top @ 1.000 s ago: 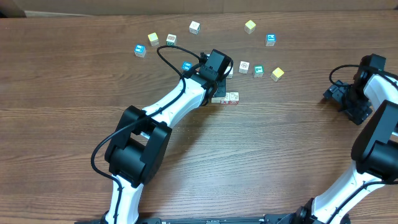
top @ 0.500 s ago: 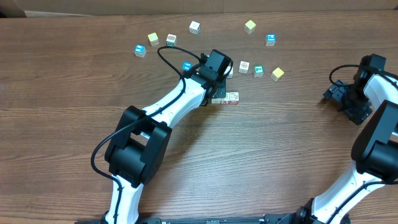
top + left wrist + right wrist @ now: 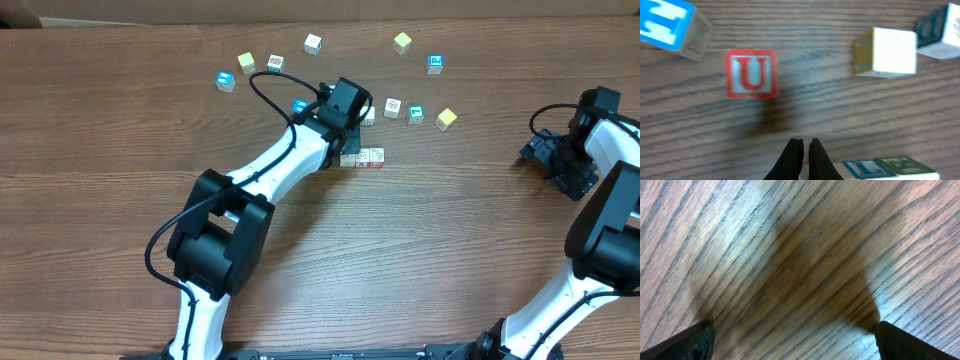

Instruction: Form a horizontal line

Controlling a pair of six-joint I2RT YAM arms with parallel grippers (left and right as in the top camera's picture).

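left claw (image 3: 803, 150) pinched shut, empty; horizontal line (image 3: 885, 168) just right-near of it, long axis left-right. right claw (image 3: 794, 339) spread wide, empty, well apart.

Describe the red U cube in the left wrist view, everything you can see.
The red U cube is a small block, wooden by the look. Its top face shows a red border and a red letter U on a pale ground, slightly blurred. It sits flat on the wood-grain table and casts a shadow toward the camera. Nothing else touches it: it stands apart from the blue-lettered cube at upper left, and ahead of the shut left gripper.
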